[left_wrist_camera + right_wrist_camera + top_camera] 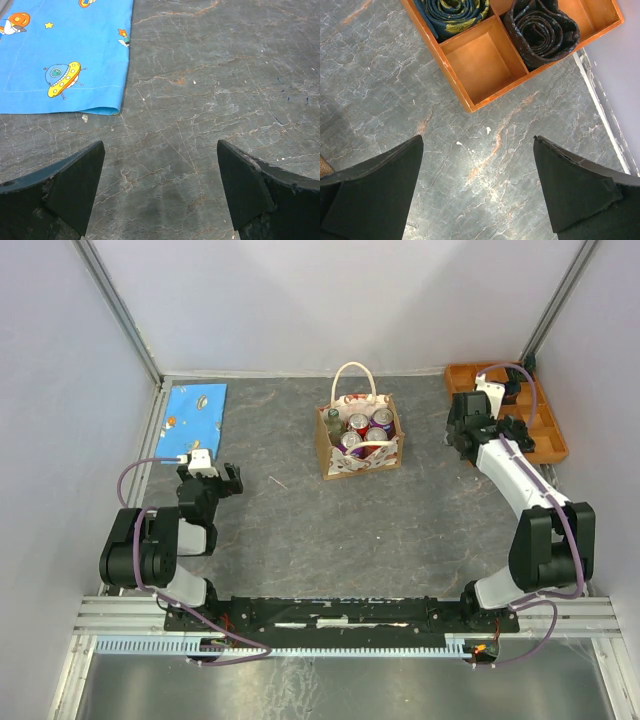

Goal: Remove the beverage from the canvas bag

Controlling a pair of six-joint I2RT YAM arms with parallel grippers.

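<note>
The canvas bag (338, 452) stands upright at the middle back of the table, its cream handle looped above it. Inside stand several purple and red cans (381, 421) and a small greenish bottle (333, 419). My left gripper (229, 480) is open and empty, low over the bare table well left of the bag; in the left wrist view (160, 165) only grey tabletop lies between its jaws. My right gripper (462, 432) is open and empty to the right of the bag, and the right wrist view (477, 160) shows bare table between its jaws.
A blue cartoon-print cloth (195, 413) lies flat at the back left and also shows in the left wrist view (65, 55). An orange compartment tray (552, 440) holding rolled ties (540, 30) sits at the back right, close to my right gripper. Walls enclose the table.
</note>
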